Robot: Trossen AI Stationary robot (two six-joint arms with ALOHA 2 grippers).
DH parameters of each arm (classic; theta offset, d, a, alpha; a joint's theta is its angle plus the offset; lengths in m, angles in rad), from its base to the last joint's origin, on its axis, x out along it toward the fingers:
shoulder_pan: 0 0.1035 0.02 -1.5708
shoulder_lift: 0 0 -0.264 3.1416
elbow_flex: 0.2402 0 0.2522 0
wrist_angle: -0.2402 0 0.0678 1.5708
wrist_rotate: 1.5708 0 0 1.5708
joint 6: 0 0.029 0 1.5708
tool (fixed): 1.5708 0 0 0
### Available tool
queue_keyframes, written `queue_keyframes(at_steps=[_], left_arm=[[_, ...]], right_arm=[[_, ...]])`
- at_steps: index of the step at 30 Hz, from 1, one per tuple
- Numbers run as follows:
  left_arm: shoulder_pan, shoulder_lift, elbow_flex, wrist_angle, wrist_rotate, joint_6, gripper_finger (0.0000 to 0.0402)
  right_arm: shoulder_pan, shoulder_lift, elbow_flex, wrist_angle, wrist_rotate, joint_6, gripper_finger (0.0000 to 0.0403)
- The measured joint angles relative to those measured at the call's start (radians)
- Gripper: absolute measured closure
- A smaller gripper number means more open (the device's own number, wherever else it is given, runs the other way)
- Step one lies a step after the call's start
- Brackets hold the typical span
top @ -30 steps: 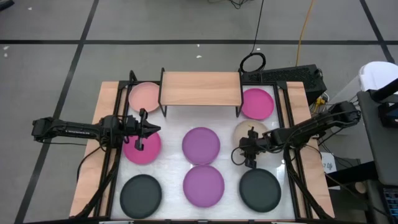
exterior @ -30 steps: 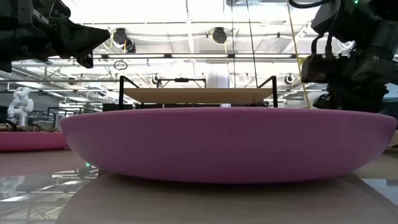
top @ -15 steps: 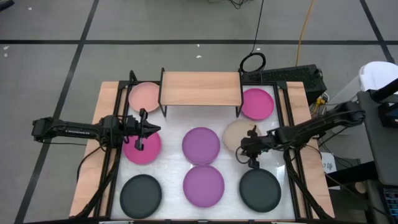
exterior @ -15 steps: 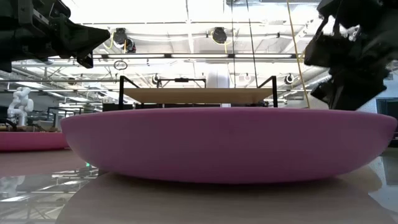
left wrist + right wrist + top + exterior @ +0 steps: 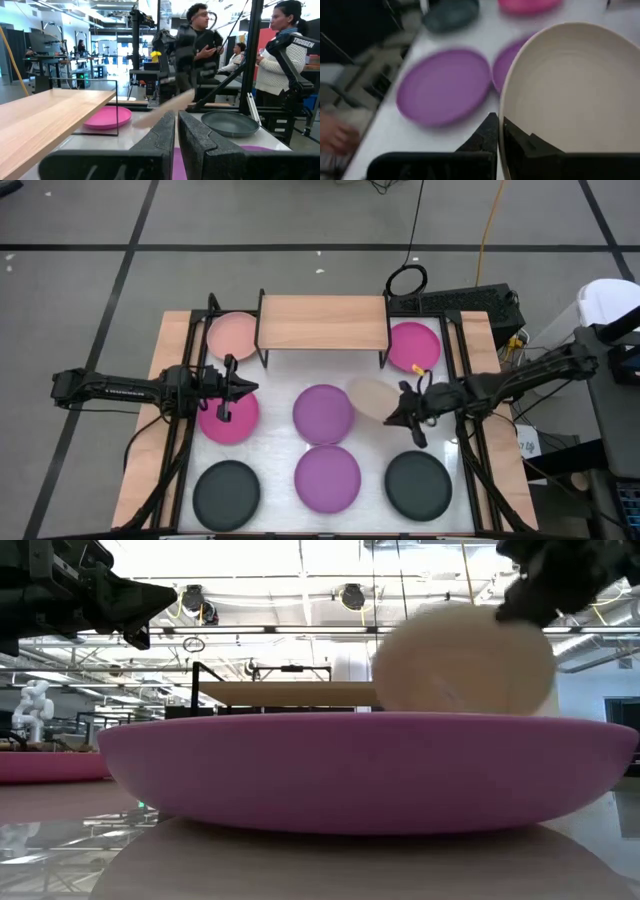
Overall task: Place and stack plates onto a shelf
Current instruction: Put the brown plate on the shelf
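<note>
- Right end effector (image 5: pixel 404 408) pinches the rim of the beige plate (image 5: pixel 372 397) and holds it up, tilted, above the bench (image 5: pixel 275 400), between a purple plate (image 5: pixel 322 411) and the magenta plate (image 5: pixel 413 346).
- Left end effector (image 5: pixel 240 389) is closed on nothing, above another magenta plate (image 5: pixel 228 418).
- The shelf (image 5: pixel 322 322) sits at the bench's back edge.

Black power strip (image 5: pixel 470 302), cable loop (image 5: pixel 406 279), perhaps three people (image 5: pixel 202 37) behind.

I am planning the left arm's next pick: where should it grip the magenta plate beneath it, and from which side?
Grip the magenta plate by its raised rim, probably the back-right edge nearest the left gripper, coming down from above: it lies flat, so only the rim offers hold.
</note>
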Motion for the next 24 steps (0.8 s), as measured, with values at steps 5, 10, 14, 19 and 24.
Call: queue_keyframes(at_steps=[5,10,14,19,24], left_arm=[[0.000,0.000,0.000,0.000,0.000,0.000,0.0376],[0.000,0.000,0.000,-0.001,0.000,0.000,0.0376],[0.000,0.000,0.000,0.000,0.000,0.000,0.0376],[0.000,0.000,0.000,-0.001,0.000,0.000,0.0376],[0.000,0.000,0.000,-0.001,0.000,0.000,0.0376]], right_arm=[[0.000,-0.011,0.039,0.063,0.071,-0.061,0.0403],[-0.016,0.034,0.167,0.052,0.167,-0.176,0.0403],[-0.056,0.083,0.275,0.047,0.232,-0.289,0.0403],[-0.142,0.154,0.338,0.085,0.361,-0.449,0.0403],[-0.260,0.227,0.339,0.198,0.365,-0.588,0.0403]])
